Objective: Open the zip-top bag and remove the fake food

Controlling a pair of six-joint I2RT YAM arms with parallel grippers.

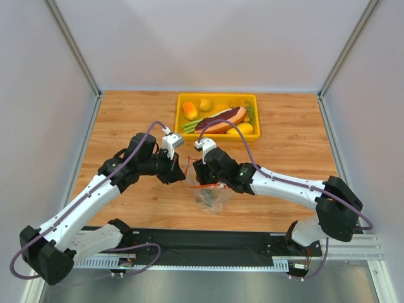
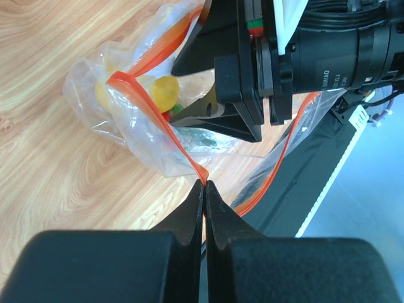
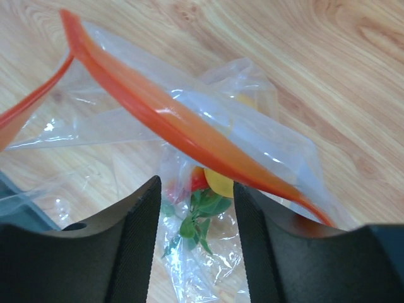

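Reaching inward, left gripper (image 2: 203, 184) pinches zip-top bag (image 2: 136, 136) rim; right gripper (image 3: 196, 189) spread, seemingly inside its mouth.

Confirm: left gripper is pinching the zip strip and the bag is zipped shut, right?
No. The left gripper does pinch the zip strip, but the zip-top bag is open: the right wrist view shows the strip's two halves spread apart.

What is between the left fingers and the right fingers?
The bag, with toy food inside. The left fingers pinch its orange strip; the right fingers stand open over its mouth. The left wrist view shows this.
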